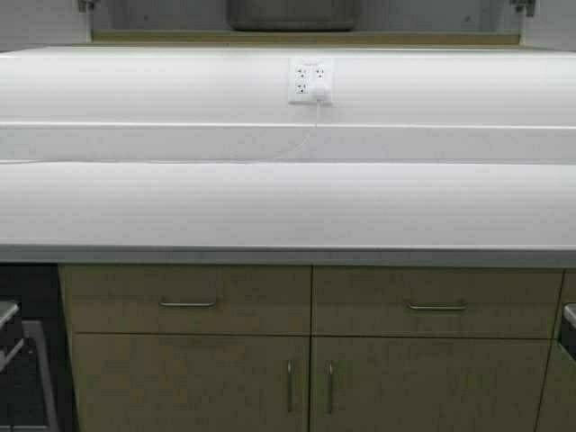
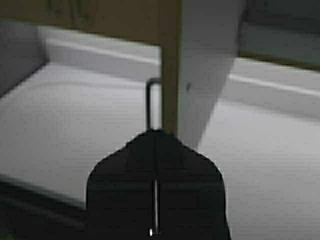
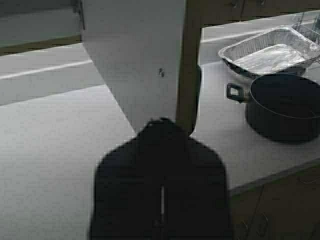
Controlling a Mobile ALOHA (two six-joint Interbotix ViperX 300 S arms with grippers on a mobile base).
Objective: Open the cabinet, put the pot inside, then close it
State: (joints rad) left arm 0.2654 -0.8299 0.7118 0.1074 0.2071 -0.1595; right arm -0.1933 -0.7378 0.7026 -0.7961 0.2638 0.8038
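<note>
The pot (image 3: 284, 106), dark grey with a black loop handle, stands on the white counter (image 3: 55, 150) and shows only in the right wrist view, off to one side of the door. Both upper cabinet doors stand open. My left gripper (image 2: 156, 134) is shut at the lower end of the left door's thin bar handle (image 2: 149, 102), beside the door's edge (image 2: 170, 65). My right gripper (image 3: 164, 123) is shut at the lower corner of the right door (image 3: 140, 55), where its dark handle (image 3: 198, 87) ends. Neither gripper shows in the high view.
A foil tray (image 3: 272, 52) lies behind the pot. The high view shows the white countertop (image 1: 288, 202), a wall outlet with a plug (image 1: 310, 81), drawers and lower cabinet doors (image 1: 189, 382), and a dark grey shape (image 1: 292, 13) in the open upper cabinet.
</note>
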